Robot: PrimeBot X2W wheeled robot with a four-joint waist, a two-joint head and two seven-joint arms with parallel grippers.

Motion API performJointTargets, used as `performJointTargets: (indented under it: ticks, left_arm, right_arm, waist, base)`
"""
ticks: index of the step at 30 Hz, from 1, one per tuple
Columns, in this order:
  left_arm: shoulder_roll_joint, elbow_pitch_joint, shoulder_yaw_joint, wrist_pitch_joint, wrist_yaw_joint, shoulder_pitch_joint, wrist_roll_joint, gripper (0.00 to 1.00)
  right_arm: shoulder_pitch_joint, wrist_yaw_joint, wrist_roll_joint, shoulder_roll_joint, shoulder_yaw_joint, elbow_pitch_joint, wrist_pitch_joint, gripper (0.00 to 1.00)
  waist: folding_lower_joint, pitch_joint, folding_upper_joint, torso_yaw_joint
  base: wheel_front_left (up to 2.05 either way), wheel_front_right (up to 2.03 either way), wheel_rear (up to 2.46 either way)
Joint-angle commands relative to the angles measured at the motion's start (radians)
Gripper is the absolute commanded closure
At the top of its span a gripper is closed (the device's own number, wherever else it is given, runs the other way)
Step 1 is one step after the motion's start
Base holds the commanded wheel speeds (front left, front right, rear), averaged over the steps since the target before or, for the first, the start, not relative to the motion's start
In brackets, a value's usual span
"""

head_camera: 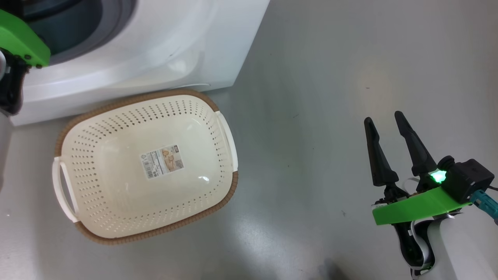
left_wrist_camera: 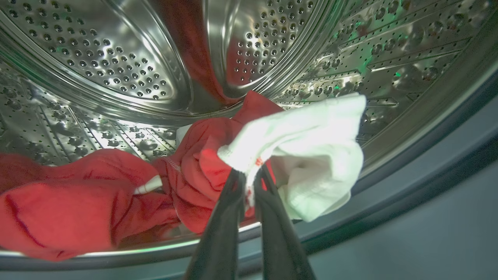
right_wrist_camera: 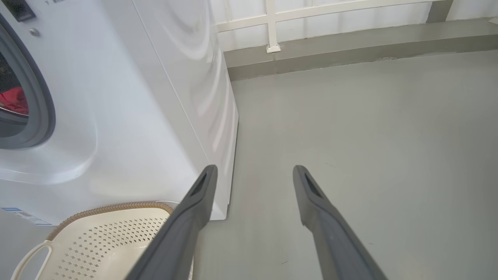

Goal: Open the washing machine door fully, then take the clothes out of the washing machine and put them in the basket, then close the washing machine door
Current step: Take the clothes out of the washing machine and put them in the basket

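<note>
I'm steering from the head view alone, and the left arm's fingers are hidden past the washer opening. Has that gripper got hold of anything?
Observer: Yes. The left wrist view shows the left gripper shut on the clothes, pinching a white garment.
Operator: Is that piece out of the machine?
Observer: No, it is inside the drum, just above the front lip.
Operator: Anything else in there?
Observer: A red heap lies beside the gripped piece, low at the drum's front.
</note>
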Motion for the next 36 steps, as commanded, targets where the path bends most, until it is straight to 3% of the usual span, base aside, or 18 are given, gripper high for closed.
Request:
performJointTargets:
  ticks: [1, 9, 19, 28, 36]
  left_arm:
    - [0.051, -0.025, 0.033, -0.008, 0.001, 0.016, 0.001, 1.0]
    - [0.041, -0.17, 0.221, -0.008, 0.003, 0.154, 0.093, 1.0]
    - [-0.058, -0.356, 0.476, -0.008, 0.002, 0.375, 0.254, 1.0]
    - [-0.161, -0.565, 0.614, -0.008, 0.002, 0.571, 0.349, 1.0]
    - [-0.21, -0.71, 0.672, -0.008, 0.001, 0.687, 0.385, 1.0]
  right_arm:
    - [0.014, 0.006, 0.002, -0.009, 0.017, -0.023, -0.006, 0.0]
    - [0.026, 0.006, -0.002, -0.028, 0.007, -0.02, -0.006, 0.0]
    - [0.063, 0.006, -0.007, -0.047, -0.004, -0.016, -0.006, 0.0]
    - [0.089, 0.006, -0.008, -0.054, -0.019, -0.017, -0.006, 0.0]
    - [0.101, 0.006, -0.008, -0.056, -0.023, -0.02, -0.006, 0.0]
  waist:
    - [0.0, -0.009, 0.0, 0.008]
    - [0.0, -0.063, 0.0, 0.04]
    - [0.0, -0.131, 0.0, 0.092]
    - [0.0, -0.171, 0.0, 0.127]
    - [0.0, -0.184, 0.0, 0.141]
  base:
    - [0.0, 0.0, 0.0]
    - [0.0, 0.0, 0.0]
    - [0.0, 0.0, 0.0]
    - [0.0, 0.0, 0.0]
    - [0.0, 0.0, 0.0]
